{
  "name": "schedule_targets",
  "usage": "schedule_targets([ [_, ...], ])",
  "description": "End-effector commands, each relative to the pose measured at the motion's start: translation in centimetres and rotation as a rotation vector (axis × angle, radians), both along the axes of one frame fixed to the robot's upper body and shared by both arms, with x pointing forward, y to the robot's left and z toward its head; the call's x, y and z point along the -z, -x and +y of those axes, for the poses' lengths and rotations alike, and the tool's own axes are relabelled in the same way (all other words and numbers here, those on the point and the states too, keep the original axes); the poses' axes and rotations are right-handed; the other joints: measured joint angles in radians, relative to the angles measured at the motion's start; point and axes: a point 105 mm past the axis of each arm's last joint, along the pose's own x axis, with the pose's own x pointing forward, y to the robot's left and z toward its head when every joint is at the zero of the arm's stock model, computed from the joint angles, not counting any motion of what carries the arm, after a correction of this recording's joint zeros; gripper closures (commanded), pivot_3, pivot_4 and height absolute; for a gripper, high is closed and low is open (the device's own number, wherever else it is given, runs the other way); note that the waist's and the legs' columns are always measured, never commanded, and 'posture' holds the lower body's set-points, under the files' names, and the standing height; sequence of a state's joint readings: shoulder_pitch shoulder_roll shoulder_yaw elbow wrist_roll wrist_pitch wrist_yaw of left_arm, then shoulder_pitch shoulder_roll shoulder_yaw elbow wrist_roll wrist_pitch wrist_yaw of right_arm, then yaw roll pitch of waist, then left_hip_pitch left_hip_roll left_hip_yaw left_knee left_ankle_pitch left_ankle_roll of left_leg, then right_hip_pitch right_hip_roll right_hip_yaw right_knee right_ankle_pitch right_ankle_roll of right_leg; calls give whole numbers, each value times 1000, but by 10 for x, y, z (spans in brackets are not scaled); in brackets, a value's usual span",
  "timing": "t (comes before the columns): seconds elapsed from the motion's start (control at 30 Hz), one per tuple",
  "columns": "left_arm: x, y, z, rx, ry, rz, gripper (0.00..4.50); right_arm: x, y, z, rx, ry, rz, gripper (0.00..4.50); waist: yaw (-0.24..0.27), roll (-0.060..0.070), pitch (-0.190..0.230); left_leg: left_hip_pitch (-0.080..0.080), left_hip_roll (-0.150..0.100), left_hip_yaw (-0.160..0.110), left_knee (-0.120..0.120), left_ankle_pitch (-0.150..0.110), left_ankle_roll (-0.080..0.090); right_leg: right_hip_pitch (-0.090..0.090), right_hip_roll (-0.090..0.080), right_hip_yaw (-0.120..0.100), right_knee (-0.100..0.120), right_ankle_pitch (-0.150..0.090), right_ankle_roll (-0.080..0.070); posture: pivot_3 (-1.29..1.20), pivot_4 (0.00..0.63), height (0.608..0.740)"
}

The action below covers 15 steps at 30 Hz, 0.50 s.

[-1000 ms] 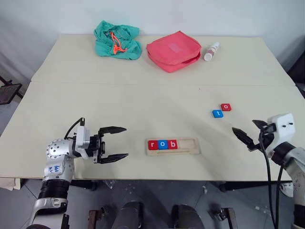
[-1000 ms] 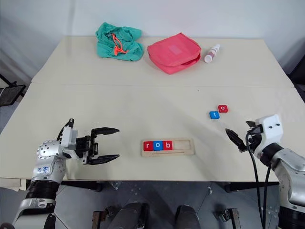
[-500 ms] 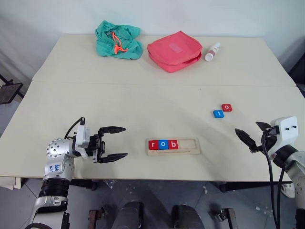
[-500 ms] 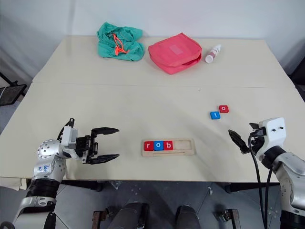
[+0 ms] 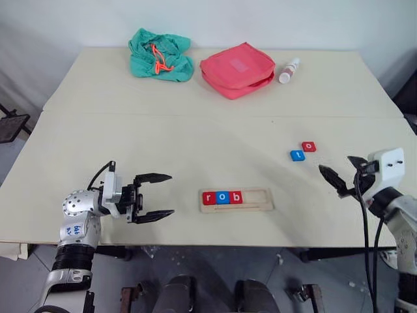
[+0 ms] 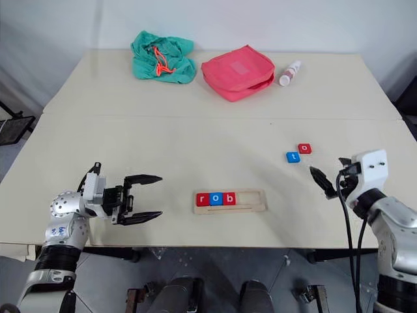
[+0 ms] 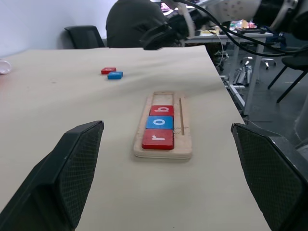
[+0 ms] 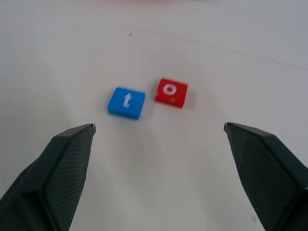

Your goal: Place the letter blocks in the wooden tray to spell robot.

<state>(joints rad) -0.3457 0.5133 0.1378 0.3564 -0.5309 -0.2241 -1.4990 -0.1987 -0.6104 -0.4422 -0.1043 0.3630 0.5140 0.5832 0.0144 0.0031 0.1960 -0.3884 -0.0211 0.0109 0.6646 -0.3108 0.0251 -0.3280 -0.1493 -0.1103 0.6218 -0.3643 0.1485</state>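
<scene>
The wooden tray (image 5: 257,198) lies near the table's front edge, with a red r (image 5: 208,198), a blue o (image 5: 223,197) and a red b (image 5: 236,197) filling its left part. Two more letter blocks lie loose to the right and farther back: a blue t (image 5: 298,155) and a red o (image 5: 309,147), almost touching. My right gripper (image 5: 334,164) hovers open and empty just in front of and to the right of them, pointing at them (image 8: 126,102). At the left, my left gripper (image 5: 171,193) is open and empty, pointing along the table at the tray (image 7: 163,153).
At the back of the table lie a green drawstring bag (image 5: 159,55), a red zip pouch (image 5: 238,68) and a small white bottle (image 5: 288,70). A seam crosses the table (image 5: 130,137) behind the work area.
My right gripper has moved a little forward and up, closer to the loose t and o. The left gripper and all blocks have stayed put.
</scene>
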Motion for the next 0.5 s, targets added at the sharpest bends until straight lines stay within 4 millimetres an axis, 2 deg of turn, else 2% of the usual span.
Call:
schedule_targets([
  [0.03,-6,5,-1,15,-5,-33,0,-6,-18,-1,45,-26,-30,22,-5,0,0,0,0,0,0,0,0,0,0,0,0,0,0,0,150,740],
  [0.13,-6,7,-1,12,-5,-32,0,-8,-32,0,63,-50,-35,22,-10,0,0,0,0,-1,0,0,0,0,0,0,0,0,0,0,150,740],
  [0.23,-4,12,0,0,-3,-27,0,-10,-60,6,71,-69,-34,22,-19,0,0,0,0,0,0,0,0,0,0,0,0,0,0,0,150,740],
  [0.3,-3,15,0,-8,-1,-25,0,-10,-72,8,79,-71,-32,22,-23,0,0,0,0,0,-1,0,0,-1,0,0,0,0,0,0,150,740],
  [0.5,-1,22,2,-33,1,-21,0,-3,-98,10,101,-21,-2,22,-26,0,0,-1,0,-1,-2,0,0,-1,0,0,1,0,0,0,150,740],
])
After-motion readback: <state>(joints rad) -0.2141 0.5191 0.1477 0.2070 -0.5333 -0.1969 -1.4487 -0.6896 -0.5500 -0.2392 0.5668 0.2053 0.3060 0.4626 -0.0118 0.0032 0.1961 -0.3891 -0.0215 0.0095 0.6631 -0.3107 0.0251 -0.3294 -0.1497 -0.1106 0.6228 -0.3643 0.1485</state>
